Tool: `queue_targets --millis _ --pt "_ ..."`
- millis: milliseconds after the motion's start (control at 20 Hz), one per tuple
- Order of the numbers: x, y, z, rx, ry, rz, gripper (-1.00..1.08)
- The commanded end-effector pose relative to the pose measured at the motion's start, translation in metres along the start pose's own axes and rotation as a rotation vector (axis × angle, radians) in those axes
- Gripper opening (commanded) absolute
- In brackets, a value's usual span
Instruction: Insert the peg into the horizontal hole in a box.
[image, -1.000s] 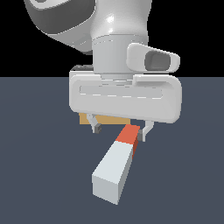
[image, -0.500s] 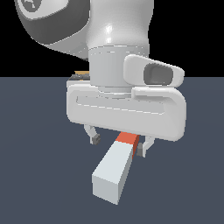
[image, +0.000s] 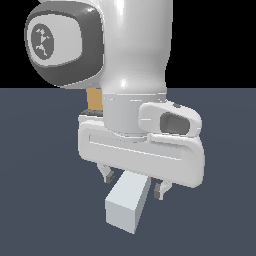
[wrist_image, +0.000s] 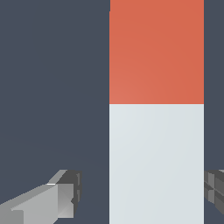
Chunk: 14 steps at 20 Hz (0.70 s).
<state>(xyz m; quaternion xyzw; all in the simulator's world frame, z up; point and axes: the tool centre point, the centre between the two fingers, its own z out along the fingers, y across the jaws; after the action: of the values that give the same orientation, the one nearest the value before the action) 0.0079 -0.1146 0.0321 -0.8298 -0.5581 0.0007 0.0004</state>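
The peg lies flat on the dark floor, its white end toward the camera. Its red-orange end shows in the wrist view, but the hand hides it in the exterior view. My gripper is open and low over the peg, with one finger on each side. In the wrist view the gripper straddles the white part; one finger stands well apart, the other is close to the peg's side. Only a tan sliver of the box shows behind the arm. The hole is hidden.
The arm's large white wrist and hand fill the middle of the exterior view and block what lies behind. Dark blue-grey floor surrounds the peg.
The hand has come down and toward the camera over the peg. Its fingers now flank the peg, the red end has dropped out of the exterior view, and most of the box is covered.
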Motion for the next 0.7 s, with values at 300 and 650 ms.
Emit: queue_targets --millis 300,650 --pt "0.0005 0.0014 0.0096 -0.001 0.000 0.000 -1.00" --pt "0.0005 0.0014 0.0096 -0.001 0.000 0.000 -1.00"
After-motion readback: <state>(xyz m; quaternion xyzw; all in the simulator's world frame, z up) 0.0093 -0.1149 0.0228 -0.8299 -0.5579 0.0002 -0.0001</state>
